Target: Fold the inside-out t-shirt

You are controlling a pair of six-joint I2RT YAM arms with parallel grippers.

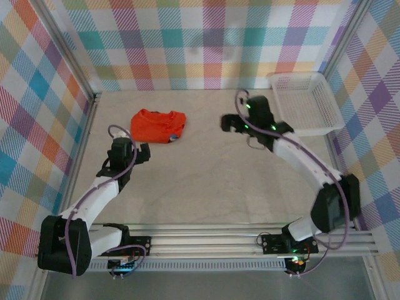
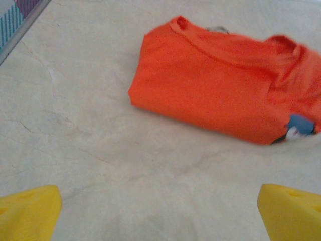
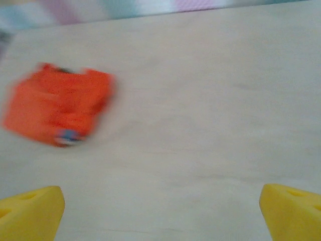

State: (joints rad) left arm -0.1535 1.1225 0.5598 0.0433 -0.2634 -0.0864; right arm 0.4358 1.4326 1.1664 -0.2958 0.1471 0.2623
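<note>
Blur: the right wrist view is smeared, and the t-shirt (image 1: 158,125) print is a mere blue-and-white scrap at the fold.
T-shirt: folded bundle on the desk (image 1: 206,181), far left.
Left end effector (image 1: 144,152): wide open, empty, near the t-shirt.
Right end effector (image 1: 229,123): wide open, empty, well apart.
</note>
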